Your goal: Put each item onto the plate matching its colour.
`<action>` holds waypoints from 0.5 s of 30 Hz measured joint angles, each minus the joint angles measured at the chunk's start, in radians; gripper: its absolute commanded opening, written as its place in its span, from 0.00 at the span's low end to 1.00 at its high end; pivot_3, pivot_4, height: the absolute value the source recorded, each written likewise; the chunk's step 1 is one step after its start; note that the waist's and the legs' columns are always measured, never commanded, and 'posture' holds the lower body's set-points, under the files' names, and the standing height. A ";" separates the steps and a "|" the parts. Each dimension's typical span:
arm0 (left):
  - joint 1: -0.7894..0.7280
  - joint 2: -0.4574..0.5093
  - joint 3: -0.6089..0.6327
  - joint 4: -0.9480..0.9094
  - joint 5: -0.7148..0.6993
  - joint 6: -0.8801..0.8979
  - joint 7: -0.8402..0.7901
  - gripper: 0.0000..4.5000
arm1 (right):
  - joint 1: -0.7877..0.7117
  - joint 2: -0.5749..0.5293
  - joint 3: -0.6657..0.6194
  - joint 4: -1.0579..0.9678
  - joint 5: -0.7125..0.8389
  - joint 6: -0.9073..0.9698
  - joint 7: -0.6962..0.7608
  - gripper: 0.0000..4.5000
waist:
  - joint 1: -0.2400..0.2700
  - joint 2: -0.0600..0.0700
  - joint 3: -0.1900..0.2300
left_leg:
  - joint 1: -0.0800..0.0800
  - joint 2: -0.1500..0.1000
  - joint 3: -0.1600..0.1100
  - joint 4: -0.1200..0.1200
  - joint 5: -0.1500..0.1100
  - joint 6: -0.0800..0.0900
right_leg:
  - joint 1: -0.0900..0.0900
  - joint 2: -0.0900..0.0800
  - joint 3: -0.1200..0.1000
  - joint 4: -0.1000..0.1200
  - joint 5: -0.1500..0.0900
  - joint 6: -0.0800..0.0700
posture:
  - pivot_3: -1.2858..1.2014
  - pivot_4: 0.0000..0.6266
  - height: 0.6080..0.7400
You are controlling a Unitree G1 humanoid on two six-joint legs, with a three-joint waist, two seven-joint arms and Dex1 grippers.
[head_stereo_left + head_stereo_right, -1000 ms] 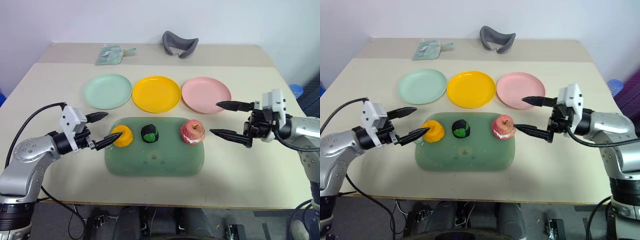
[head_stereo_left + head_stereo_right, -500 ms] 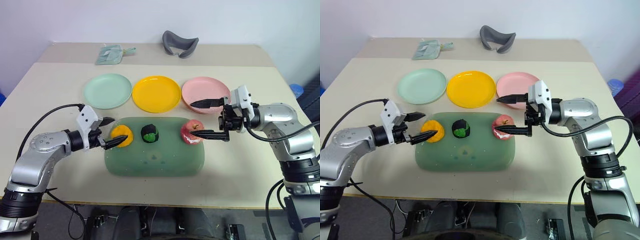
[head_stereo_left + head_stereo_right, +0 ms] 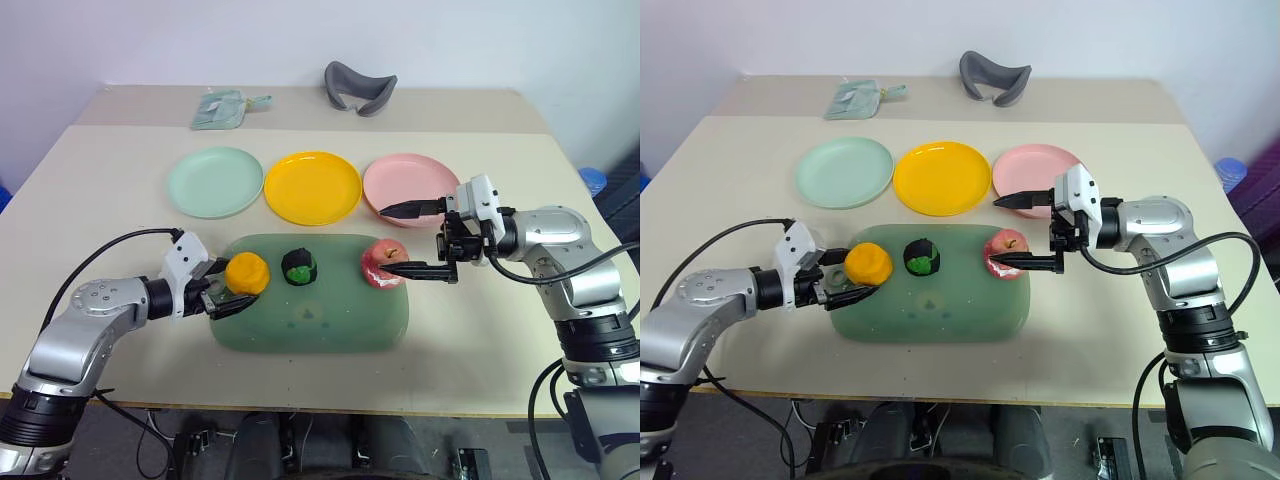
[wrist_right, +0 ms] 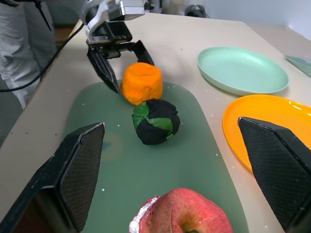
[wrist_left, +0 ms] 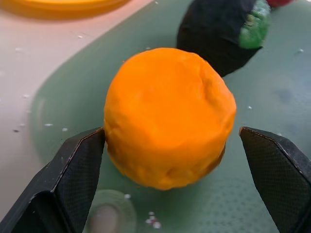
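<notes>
On the translucent green rounded-rectangle mat near the table's front edge, the left gripper is bracketing the rounded yellow-orange toy fruit at the mat's left end, its two black fingers spread to either side, one pad touching the fruit and the other a little apart, so nothing is gripped yet. The dark green-and-black toy lump is sitting mid-mat, the red-pink toy apple with a white band at the mat's right end. Beyond the mat, toward the table's far edge, the mint green plastic plate, the bright yellow plastic plate and the pink plastic plate are waiting, all bare. The right gripper is hovering wide open just beside the apple, empty. A clean pick likely calls for centring the fruit between both pads and squeezing gently before lifting toward the yellow plate.
</notes>
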 measured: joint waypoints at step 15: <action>-0.231 -0.141 0.053 0.153 -0.005 0.039 0.147 0.60 | 0.004 0.018 -0.006 0.000 -0.010 -0.026 -0.065 1.00 | 0.001 0.000 0.000 | 0.000 0.000 0.000 0.001 0.000 0.000 | 0.000 0.000 0.000 0.001 0.000 0.000 | 0.52 0.24 1.00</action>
